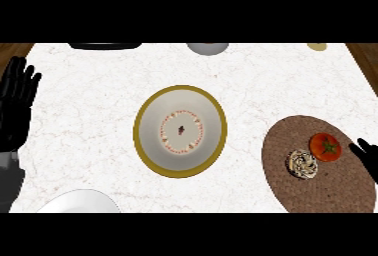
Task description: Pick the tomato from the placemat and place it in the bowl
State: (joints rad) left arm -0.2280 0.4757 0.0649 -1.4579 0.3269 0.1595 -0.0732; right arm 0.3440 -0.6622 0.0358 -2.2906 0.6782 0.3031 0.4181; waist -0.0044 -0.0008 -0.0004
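A red tomato [325, 146] with a green stalk lies on the round brown woven placemat [325, 187] at the right. Beside it on the mat sits a small pale patterned round thing [302, 164]. The bowl [180, 130], white inside with a gold rim and a small dotted ring pattern, stands at the counter's middle. My right hand [366, 156] enters at the right edge, its fingers just right of the tomato and apart from it; only part of it shows. My left hand [18, 102] rests open at the left edge, fingers up.
A white rounded dish [80, 203] shows at the lower left. Along the far edge are a dark object [105, 45], a grey bowl [207, 48] and a small pale thing [317, 46]. The marble counter [88, 125] lies between the bowl and the left hand.
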